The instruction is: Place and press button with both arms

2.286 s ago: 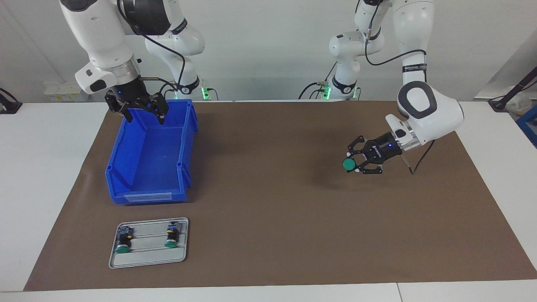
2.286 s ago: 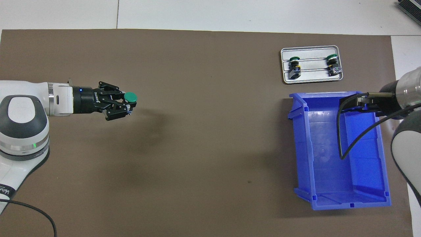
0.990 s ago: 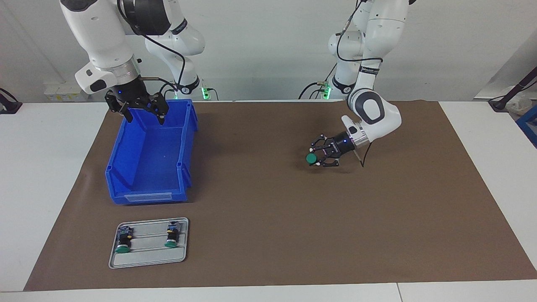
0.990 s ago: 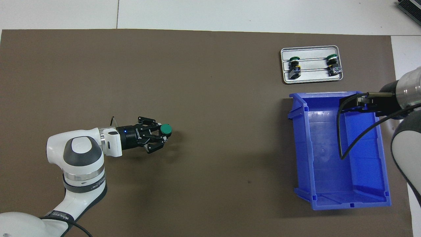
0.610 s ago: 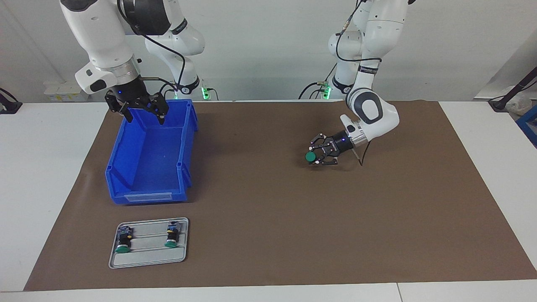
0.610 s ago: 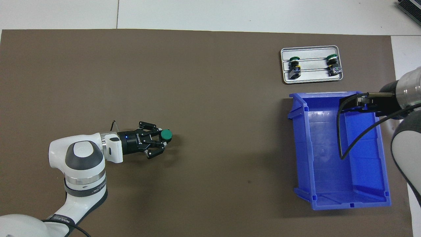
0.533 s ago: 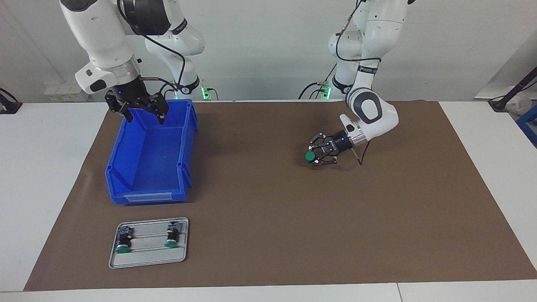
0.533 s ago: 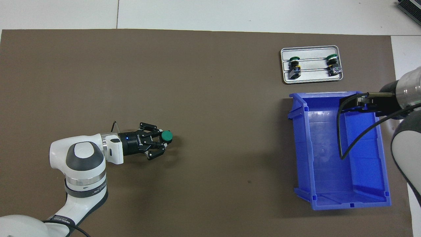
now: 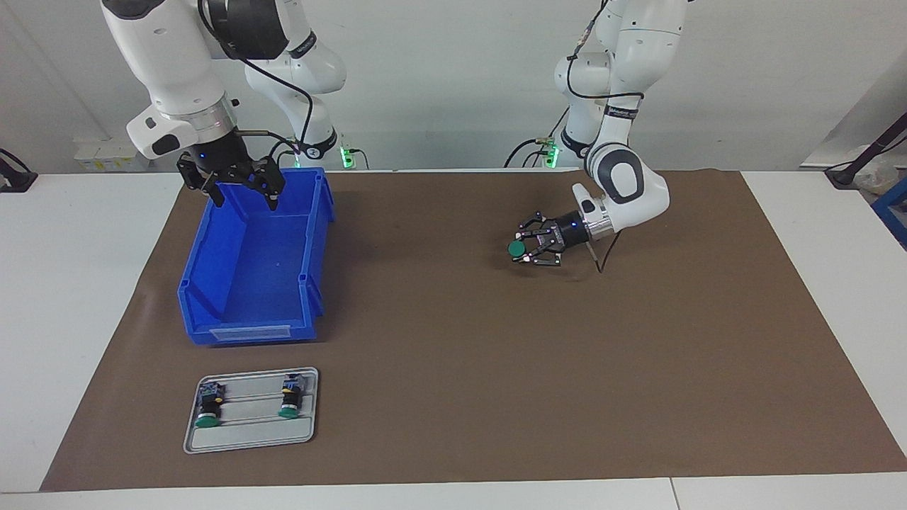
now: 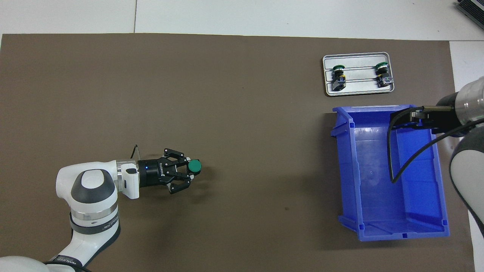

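Observation:
My left gripper (image 9: 530, 250) is shut on a button (image 9: 516, 248) with a round green cap and holds it sideways, low over the brown mat (image 9: 453, 333), about mid-table. It also shows in the overhead view, gripper (image 10: 186, 174) and button (image 10: 194, 166). My right gripper (image 9: 246, 200) hangs open and empty over the end of the blue bin (image 9: 241, 333) farthest from the robots; its arm waits. In the overhead view it (image 10: 414, 118) is partly hidden by its cable. Two more buttons (image 9: 207, 409) (image 9: 289, 402) lie on a grey tray (image 9: 248, 439).
The blue bin (image 10: 346, 170) stands at the right arm's end of the mat. The grey tray (image 10: 357, 92) with its two buttons (image 10: 338, 71) (image 10: 382, 70) lies farther from the robots than the bin. White table (image 9: 71, 283) surrounds the mat.
My left gripper has carried the button toward the middle of the table and lower, then nearer to the robots. The right arm, bin and tray have not moved.

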Robot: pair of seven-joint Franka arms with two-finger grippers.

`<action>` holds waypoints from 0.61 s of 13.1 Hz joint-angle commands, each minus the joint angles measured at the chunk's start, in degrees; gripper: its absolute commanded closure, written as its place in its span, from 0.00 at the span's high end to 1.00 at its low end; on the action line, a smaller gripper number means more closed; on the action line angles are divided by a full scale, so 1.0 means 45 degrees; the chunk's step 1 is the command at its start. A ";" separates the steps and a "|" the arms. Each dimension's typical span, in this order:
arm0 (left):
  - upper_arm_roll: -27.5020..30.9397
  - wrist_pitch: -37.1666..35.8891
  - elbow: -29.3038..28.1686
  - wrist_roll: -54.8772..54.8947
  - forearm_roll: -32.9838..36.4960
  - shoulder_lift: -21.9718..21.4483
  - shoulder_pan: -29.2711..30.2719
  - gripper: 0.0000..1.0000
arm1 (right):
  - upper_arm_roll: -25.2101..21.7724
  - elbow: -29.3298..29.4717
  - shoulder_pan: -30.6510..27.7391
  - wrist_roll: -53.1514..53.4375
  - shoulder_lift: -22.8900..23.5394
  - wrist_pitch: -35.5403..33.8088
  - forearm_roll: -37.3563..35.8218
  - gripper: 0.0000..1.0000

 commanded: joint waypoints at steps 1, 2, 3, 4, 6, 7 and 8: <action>0.0061 -0.0722 -0.0642 0.0606 -0.0329 -0.0616 0.0198 0.00 | 0.0072 -0.0046 -0.0119 0.0189 -0.0078 0.0036 0.0297 1.00; 0.0061 -0.0841 -0.0739 0.0839 -0.0329 -0.0616 0.0334 0.00 | 0.0091 -0.0046 -0.0119 0.0189 -0.0078 0.0036 0.0297 1.00; 0.0061 -0.1132 -0.0817 0.1015 -0.0329 -0.0616 0.0374 0.00 | 0.0091 -0.0046 -0.0119 0.0189 -0.0078 0.0036 0.0297 1.00; 0.0061 -0.1463 -0.0954 0.1307 -0.0329 -0.0597 0.0664 0.00 | 0.0072 -0.0046 -0.0119 0.0189 -0.0078 0.0036 0.0297 1.00; 0.0100 -0.1992 -0.1189 0.1699 -0.0309 -0.0577 0.0920 0.00 | 0.0072 -0.0046 -0.0119 0.0189 -0.0078 0.0036 0.0297 1.00; 0.0100 -0.2110 -0.1209 0.1816 -0.0309 -0.0558 0.1057 0.00 | 0.0072 -0.0046 -0.0119 0.0189 -0.0078 0.0036 0.0297 1.00; 0.0100 -0.2266 -0.1325 0.2108 -0.0309 -0.0539 0.1097 0.00 | 0.0072 -0.0046 -0.0119 0.0189 -0.0078 0.0036 0.0297 1.00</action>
